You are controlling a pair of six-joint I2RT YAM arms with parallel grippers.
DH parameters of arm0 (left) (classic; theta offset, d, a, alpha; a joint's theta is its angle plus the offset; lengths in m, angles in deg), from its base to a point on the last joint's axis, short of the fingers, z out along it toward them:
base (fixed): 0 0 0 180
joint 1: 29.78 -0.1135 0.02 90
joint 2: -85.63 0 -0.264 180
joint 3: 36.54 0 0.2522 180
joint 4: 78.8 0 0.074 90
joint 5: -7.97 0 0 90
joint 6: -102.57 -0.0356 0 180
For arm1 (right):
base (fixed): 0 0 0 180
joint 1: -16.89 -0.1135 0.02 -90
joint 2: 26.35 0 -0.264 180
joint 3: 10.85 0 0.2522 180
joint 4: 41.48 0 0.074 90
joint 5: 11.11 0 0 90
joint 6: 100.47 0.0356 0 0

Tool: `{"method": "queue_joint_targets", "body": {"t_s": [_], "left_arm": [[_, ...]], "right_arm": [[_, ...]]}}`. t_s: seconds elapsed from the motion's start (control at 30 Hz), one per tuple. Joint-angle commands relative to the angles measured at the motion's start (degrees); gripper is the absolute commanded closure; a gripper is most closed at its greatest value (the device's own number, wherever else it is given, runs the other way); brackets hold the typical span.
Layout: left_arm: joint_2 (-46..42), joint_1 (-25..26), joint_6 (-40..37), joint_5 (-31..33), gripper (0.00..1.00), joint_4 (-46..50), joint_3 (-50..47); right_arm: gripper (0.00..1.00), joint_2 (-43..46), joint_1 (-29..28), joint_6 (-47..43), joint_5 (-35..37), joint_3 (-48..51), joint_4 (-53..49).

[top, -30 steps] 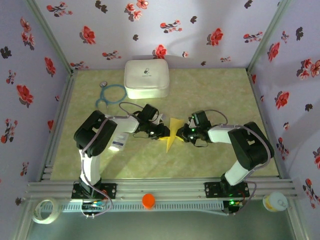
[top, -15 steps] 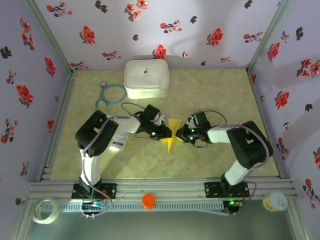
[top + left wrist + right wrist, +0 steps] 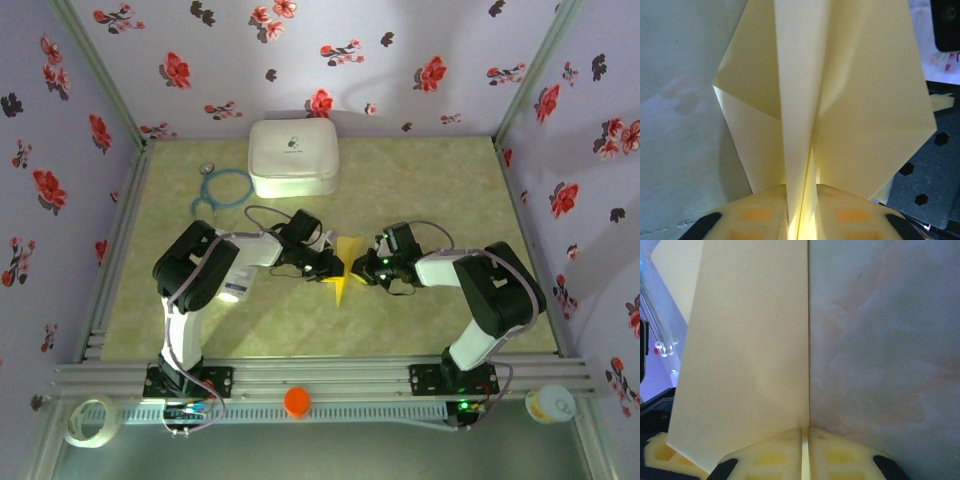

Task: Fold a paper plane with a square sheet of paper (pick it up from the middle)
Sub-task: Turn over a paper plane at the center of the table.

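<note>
A robot-lab test booth: flower-papered walls [image 3: 230, 60], aluminium rail frame [image 3: 330, 375], marbled green tabletop [image 3: 420, 180].

Table [image 3: 430, 190], centre: paper plane [image 3: 346, 270], between left gripper [image 3: 330, 266] on its left and right gripper [image 3: 366, 268] on its right, touching both. Behind: case [image 3: 292, 157]; hose loop [image 3: 222, 188] left of case. Packet [image 3: 236, 285] partly under left arm [image 3: 195, 265]. Front rail [image 3: 350, 378]: round cap [image 3: 297, 401] just before it; tape roll [image 3: 88, 420] at near-left corner

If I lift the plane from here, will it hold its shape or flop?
Probably light and floppy: the plane is thin folded paper with flaps standing apart. The layered centre crease likely adds lengthwise stiffness. With left gripper and right gripper both pinching it, uneven pulls could tear it.
</note>
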Motion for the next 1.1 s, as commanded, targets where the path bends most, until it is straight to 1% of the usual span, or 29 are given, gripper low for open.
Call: {"method": "queue_joint_targets", "body": {"t_s": [0.0, 0.2, 0.47, 0.5, 0.63, 0.73, 0.83, 1.07], "left_arm": [[0.78, 0.49, 0.54, -1.24, 0.83, -1.00, 1.26], [1.40, 0.52, 0.44, -0.95, 0.85, -0.48, 1.41], [2.55, 0.79, -0.46, 0.00, 0.83, 1.91, 2.69], [2.50, 0.79, -0.46, 0.00, 0.84, 1.92, 2.73], [1.38, 0.90, -0.95, 1.04, 0.91, 3.04, 2.91], [-0.38, 0.87, -1.98, 4.28, 0.95, 5.77, 3.25], [-2.90, 1.05, -4.24, 10.16, 0.97, 11.69, 4.48], [-6.52, 1.22, -6.58, 22.47, 0.98, 24.70, 8.52]], "right_arm": [[0.87, -1.26, -0.48, 1.35, -0.72, 0.85, 1.48], [0.87, -1.39, -0.52, 1.70, -0.84, 0.93, 2.20], [0.87, -1.48, -0.45, 2.05, -1.00, 1.02, 2.73], [0.87, -1.48, -0.45, 2.01, -0.94, 1.13, 2.64], [0.86, -1.23, -0.45, 2.10, -0.92, 1.24, 2.71], [0.85, -0.56, -0.45, 1.92, -0.42, 1.04, 1.93], [0.84, 0.96, -0.39, 1.33, 0.58, 0.93, 1.09], [0.85, 3.77, -0.19, 0.36, 3.65, 0.93, -1.48]]}}
